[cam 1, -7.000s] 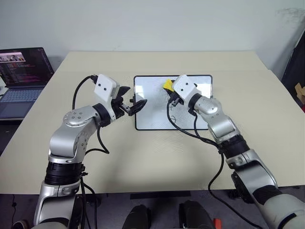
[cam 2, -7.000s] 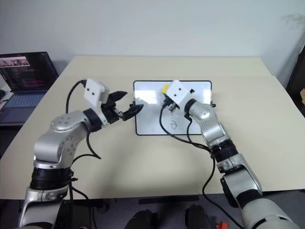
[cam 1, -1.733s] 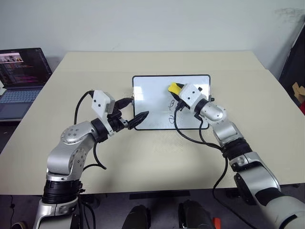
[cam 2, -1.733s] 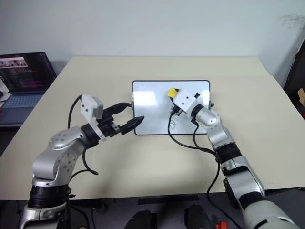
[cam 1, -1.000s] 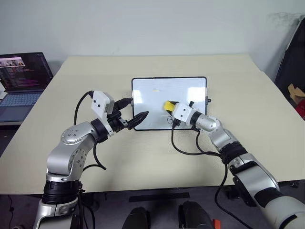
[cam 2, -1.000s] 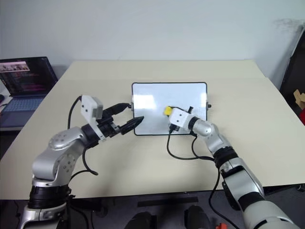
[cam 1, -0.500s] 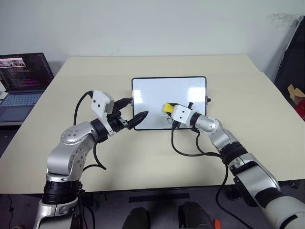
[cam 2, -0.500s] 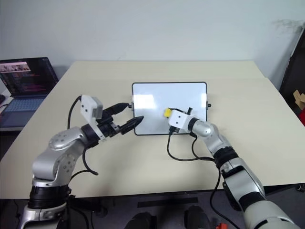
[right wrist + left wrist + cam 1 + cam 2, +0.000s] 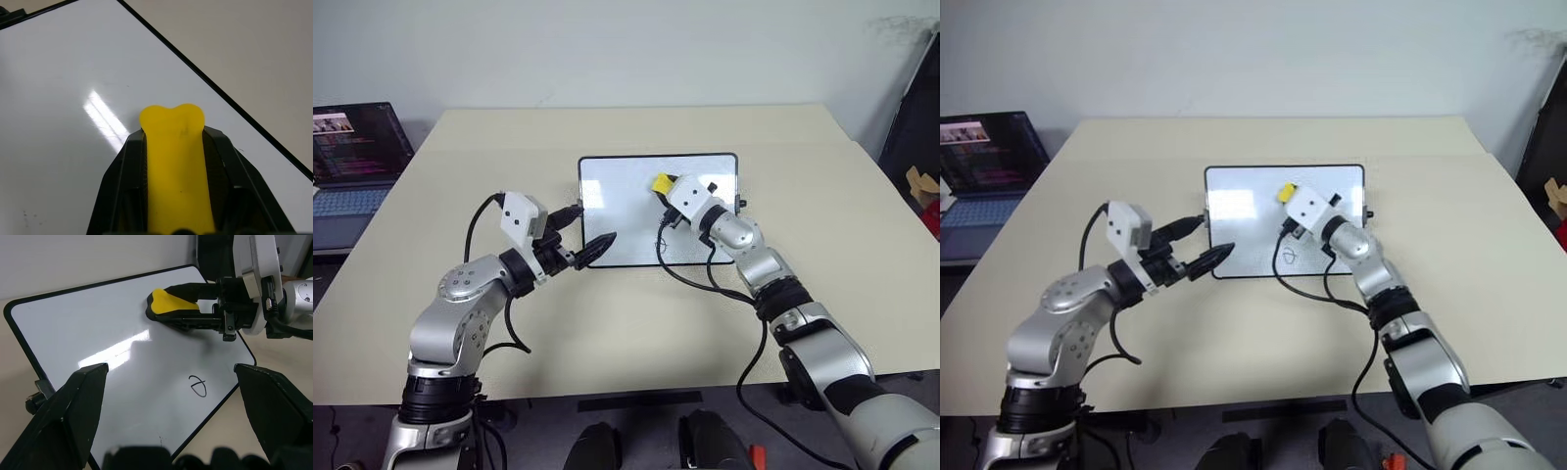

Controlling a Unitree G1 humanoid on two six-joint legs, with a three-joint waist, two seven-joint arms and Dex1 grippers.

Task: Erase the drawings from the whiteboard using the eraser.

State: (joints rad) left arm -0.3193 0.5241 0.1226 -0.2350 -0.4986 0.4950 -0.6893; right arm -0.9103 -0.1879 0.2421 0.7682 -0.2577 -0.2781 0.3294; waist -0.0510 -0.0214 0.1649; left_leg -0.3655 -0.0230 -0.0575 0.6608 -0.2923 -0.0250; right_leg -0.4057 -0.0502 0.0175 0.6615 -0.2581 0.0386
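The whiteboard [image 9: 617,211] is propped at a tilt at the middle of the table. My right gripper [image 9: 658,188] is shut on the yellow eraser [image 9: 660,182], holding it over the board's far middle part. In the right wrist view the black fingers [image 9: 122,186] clamp the eraser [image 9: 176,156] from both sides. I cannot tell whether it touches the surface. One of the drawings, a black squiggle [image 9: 198,385], shows near the board's near edge [image 9: 1290,258]. My left gripper [image 9: 587,226] stands open at the board's near left corner, holding nothing.
An open laptop [image 9: 357,157] sits at the table's far left. The right wrist's black cable [image 9: 690,279] loops over the board's near edge onto the tan table [image 9: 607,333]. A dark panel [image 9: 913,108] and a cardboard box [image 9: 922,186] stand off the right side.
My right gripper has carried the eraser from the board's far part down to its middle and back up toward its far edge; a squiggle still shows near the near edge. The left arm has stayed still.
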